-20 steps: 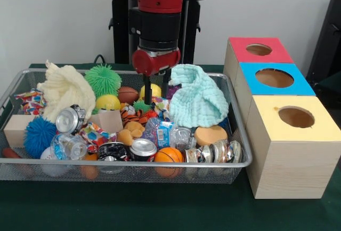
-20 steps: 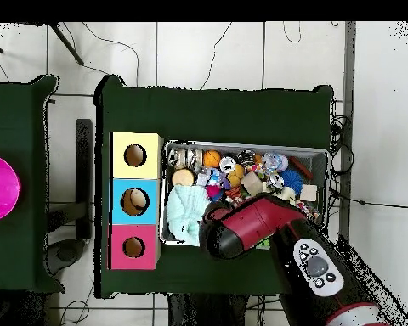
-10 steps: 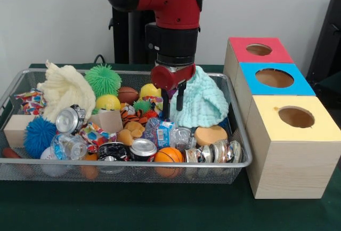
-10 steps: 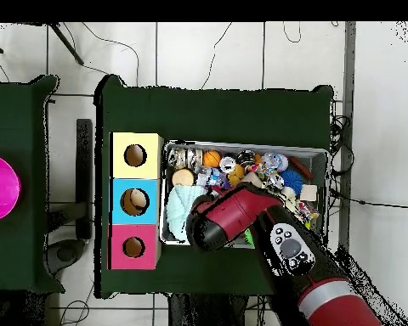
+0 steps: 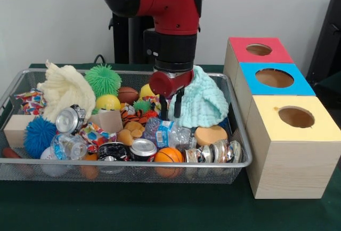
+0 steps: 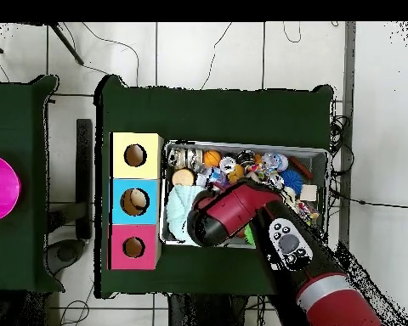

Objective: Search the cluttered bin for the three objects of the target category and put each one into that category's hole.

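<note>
Mint cloth [image 5: 205, 100] is lying heaped at centre right of the wire bin [image 5: 241, 135], touching the far wall. Your claw [image 5: 170, 106] is hanging just left of it, fingers spread, pinching nothing. The three holed boxes [image 5: 287, 151] are standing right of the bin on the green counter [image 5: 160, 209].

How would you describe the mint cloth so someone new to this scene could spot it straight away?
Start at the wire mesh bin on the green table, and go to its end nearest the three coloured boxes. The mint cloth is heaped there, just beside the gripper. It is the only pale green fabric; the other heaped cloth, at the opposite end, is cream yellow.
</note>
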Controlling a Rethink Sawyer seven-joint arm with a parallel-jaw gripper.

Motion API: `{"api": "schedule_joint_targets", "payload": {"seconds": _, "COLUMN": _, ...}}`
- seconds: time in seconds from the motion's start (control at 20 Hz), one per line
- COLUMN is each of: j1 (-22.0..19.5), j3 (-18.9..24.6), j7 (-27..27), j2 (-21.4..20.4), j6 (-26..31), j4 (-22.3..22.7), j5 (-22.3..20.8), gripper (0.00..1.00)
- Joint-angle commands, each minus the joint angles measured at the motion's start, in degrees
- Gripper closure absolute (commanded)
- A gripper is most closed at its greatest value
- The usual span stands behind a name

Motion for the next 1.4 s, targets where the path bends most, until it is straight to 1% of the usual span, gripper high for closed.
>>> {"api": "schedule_joint_targets", "payload": {"seconds": 0.05, "j1": -0.62, "j3": 0.0, "j7": -6.12, "j2": 3.21, "j6": 0.66, "j4": -5.06, "j5": -5.33, "gripper": 0.0}}
{"api": "schedule_joint_targets", "payload": {"seconds": 0.15, "j1": -0.7, "j3": 0.32, "j7": -6.12, "j2": 3.04, "j6": 0.99, "j4": -4.98, "j5": -5.08, "gripper": 0.0}}
{"api": "schedule_joint_targets", "payload": {"seconds": 0.3, "j1": -0.6, "j3": 0.15, "j7": -5.83, "j2": 3.34, "j6": 0.6, "j4": -5.77, "j5": -5.81, "gripper": 0.0}}
{"api": "schedule_joint_targets", "payload": {"seconds": 0.4, "j1": -1.08, "j3": 0.69, "j7": -6.0, "j2": 2.7, "j6": 1.18, "j4": -5.06, "j5": -4.7, "gripper": 0.0}}
{"api": "schedule_joint_targets", "payload": {"seconds": 0.6, "j1": -4.59, "j3": 5.09, "j7": -10.72, "j2": -1.84, "j6": 5.6, "j4": 1.06, "j5": 1.94, "gripper": 0.0}}
{"api": "schedule_joint_targets", "payload": {"seconds": 0.7, "j1": -5.95, "j3": 6.62, "j7": -12.03, "j2": -4.14, "j6": 6.78, "j4": 3.68, "j5": 4.11, "gripper": 0.0}}
{"api": "schedule_joint_targets", "payload": {"seconds": 0.8, "j1": -6.61, "j3": 7.39, "j7": -12.73, "j2": -5.58, "j6": 7.54, "j4": 4.88, "j5": 5.06, "gripper": 0.0}}
{"api": "schedule_joint_targets", "payload": {"seconds": 1.1, "j1": -9.08, "j3": 9.24, "j7": -14.5, "j2": -6.48, "j6": 8.7, "j4": 6.33, "j5": 6.13, "gripper": 0.0}}
{"api": "schedule_joint_targets", "payload": {"seconds": 1.4, "j1": -8.8, "j3": 9.31, "j7": -14.09, "j2": -5.91, "j6": 9.18, "j4": 5.0, "j5": 4.91, "gripper": 0.0}}
